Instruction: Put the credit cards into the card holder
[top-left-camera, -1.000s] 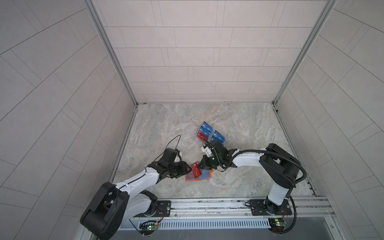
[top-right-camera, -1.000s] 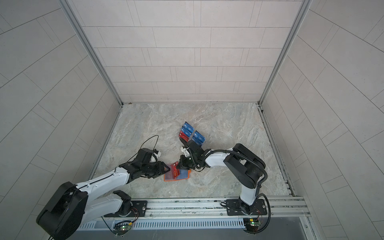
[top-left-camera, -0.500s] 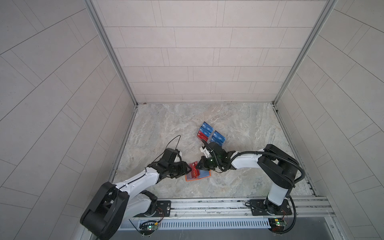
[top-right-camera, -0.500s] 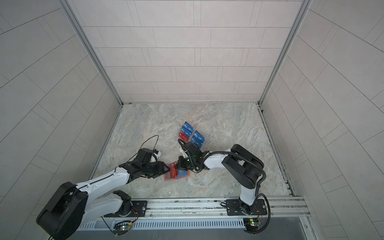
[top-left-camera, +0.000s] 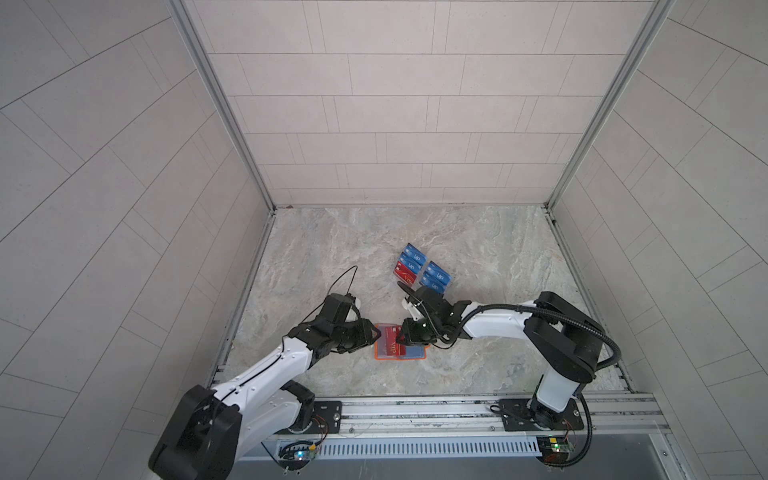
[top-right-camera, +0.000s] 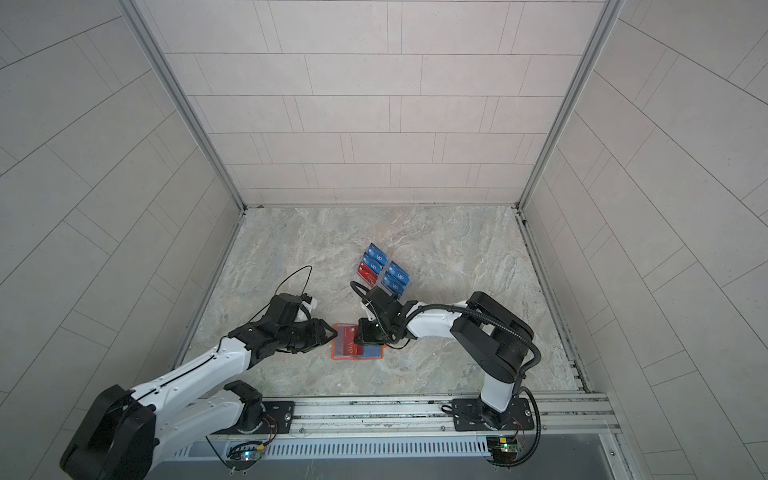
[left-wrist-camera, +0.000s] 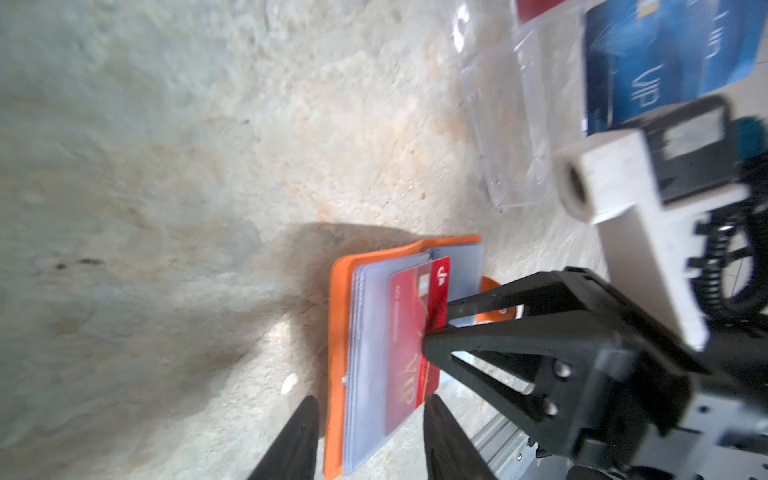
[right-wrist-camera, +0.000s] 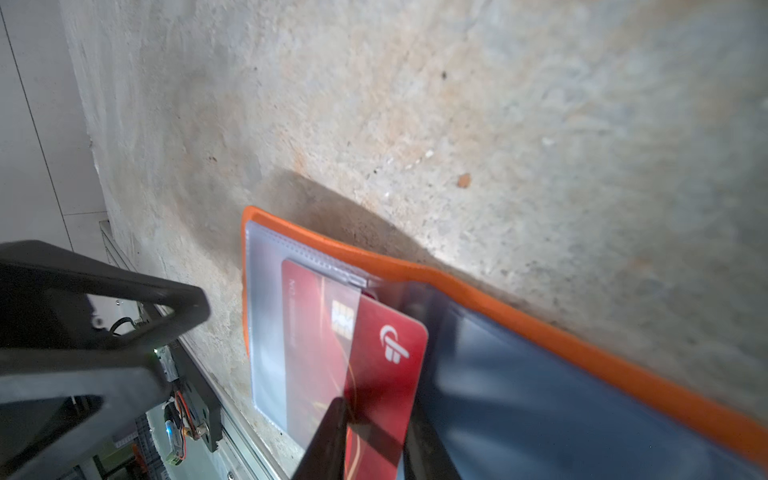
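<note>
**Right gripper (left-wrist-camera: 436, 325) edges left and loosens on the red card (right-wrist-camera: 386, 353)**

Over the last second the right gripper has crept a little left and nearer across the card holder (left-wrist-camera: 338, 316), a small orange book-like wallet lying open on the marbled tabletop (top-left-camera: 478, 257). Its black jaws have also parted. They now stand slightly apart astride the right-hand edge of the red card, a flat plastic rectangle with gold VIP lettering. One finger is over its face and one behind, with a gap showing between them. The left arm has visibly shifted.

The red card sits partly inside a clear plastic sleeve (right-wrist-camera: 270, 332) on the holder's left page. A strip bearing a white logo is uncovered on the spine side. Through the right page's sleeve a blue card (right-wrist-camera: 540, 395) shows. The remaining cards (top-left-camera: 434, 277), blue and red, stand in a clear acrylic rack (left-wrist-camera: 511, 137) farther back, beyond the right wrist.

The card lies immediately left of the right jaws, with its long axis running near to far, across the line of push. The sleeve mouth faces right, so seating the card means driving it leftward, and the right gripper is the nearer for that. The left gripper (left-wrist-camera: 371, 401), jaws apart and holding nothing, points at the holder's left edge from just beside it. I judge it is placed to brace the holder against that push.
</note>
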